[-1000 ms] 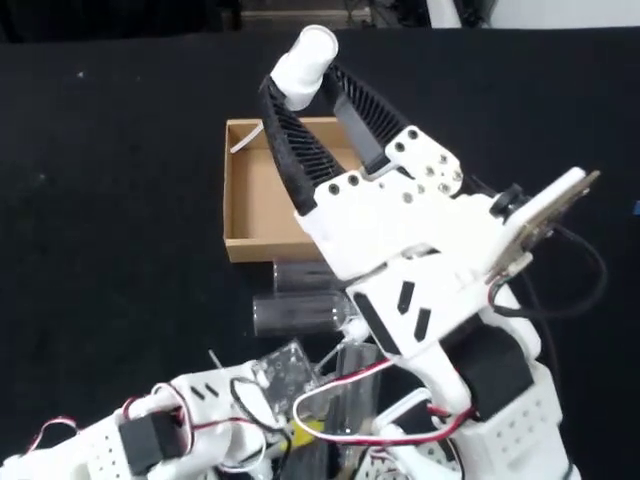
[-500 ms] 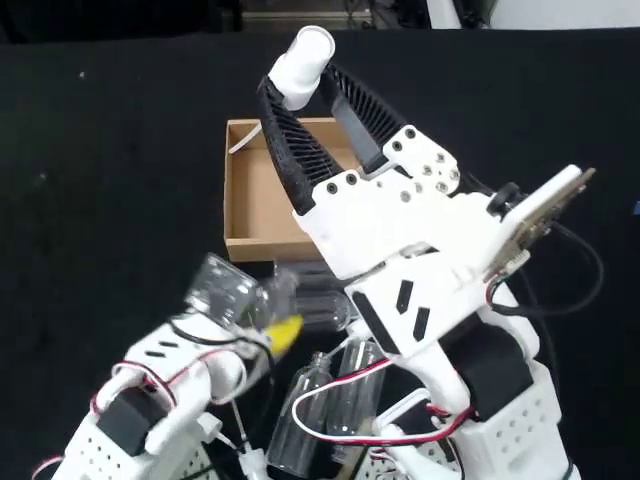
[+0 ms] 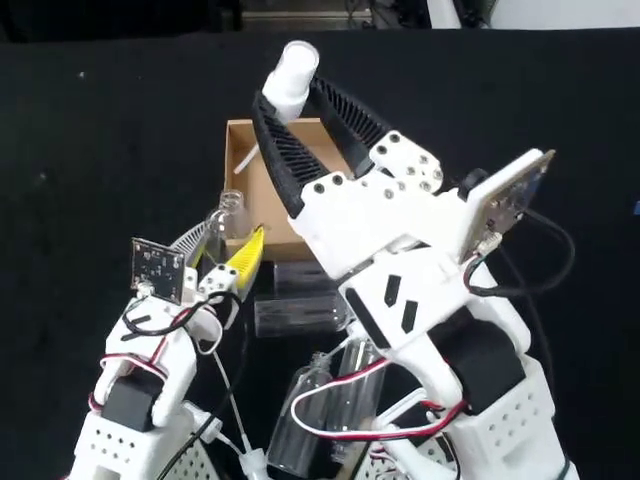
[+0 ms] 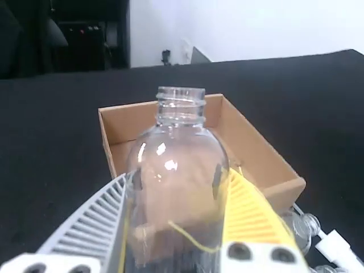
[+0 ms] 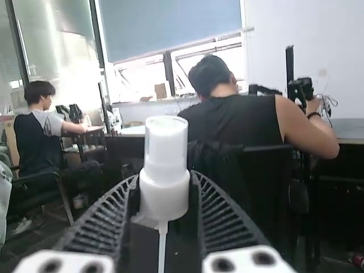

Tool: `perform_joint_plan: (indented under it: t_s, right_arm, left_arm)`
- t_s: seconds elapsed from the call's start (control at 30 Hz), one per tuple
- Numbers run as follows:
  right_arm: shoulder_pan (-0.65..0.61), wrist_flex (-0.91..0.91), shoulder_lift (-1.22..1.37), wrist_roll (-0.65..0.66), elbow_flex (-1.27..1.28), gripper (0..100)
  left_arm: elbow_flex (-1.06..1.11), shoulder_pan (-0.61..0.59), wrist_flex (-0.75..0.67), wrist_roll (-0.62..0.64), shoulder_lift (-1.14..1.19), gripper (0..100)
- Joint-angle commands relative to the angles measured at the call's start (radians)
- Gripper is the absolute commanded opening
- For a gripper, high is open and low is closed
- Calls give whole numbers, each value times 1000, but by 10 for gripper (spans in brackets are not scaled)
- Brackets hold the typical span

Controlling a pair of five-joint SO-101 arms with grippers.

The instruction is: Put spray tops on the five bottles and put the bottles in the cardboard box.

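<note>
Progress: early, by my read. Left end effector (image 3: 226, 240) is clenched on a clear bottle (image 3: 229, 210), upright w/ neck bare, just at 7 o'clock of the cardboard box (image 3: 227, 185). Right end effector (image 3: 293, 97) grips a white spray top (image 3: 293, 70), held high; in high view it sits near the box's 12 o'clock edge. Top & neck are well apart, so nothing's capped here. Four loose bottles (image 3: 298, 315) lie on the table (image 3: 100, 150) at 6 o'clock of the box. They look uncapped, tho the right arm hides some necks. No bottle in the box yet.

Room: open table at 9 & 3 o'clock of the box. The 6 o'clock side is crowded w/ loose bottles, both arms and the box's front wall.
</note>
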Motion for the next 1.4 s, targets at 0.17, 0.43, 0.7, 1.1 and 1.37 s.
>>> perform_joint_plan:
  t_s: [0.17,0.43,0.7,1.1,1.37]
  right_arm:
    - [-11,8,82,-6,-68,15]
    - [-9,8,168,-6,-108,15]
    - [-9,-28,166,-6,-105,15]
    - [-8,-28,166,-6,-110,15]
    - [-9,-11,58,-12,-111,15]
  left_arm:
    - [88,-84,-267,6,-8,30]
    - [111,-139,-382,6,-6,30]
    - [111,-147,-391,-2,-6,30]
    - [111,-137,-568,5,-6,30]
    - [111,-137,-568,5,-6,30]
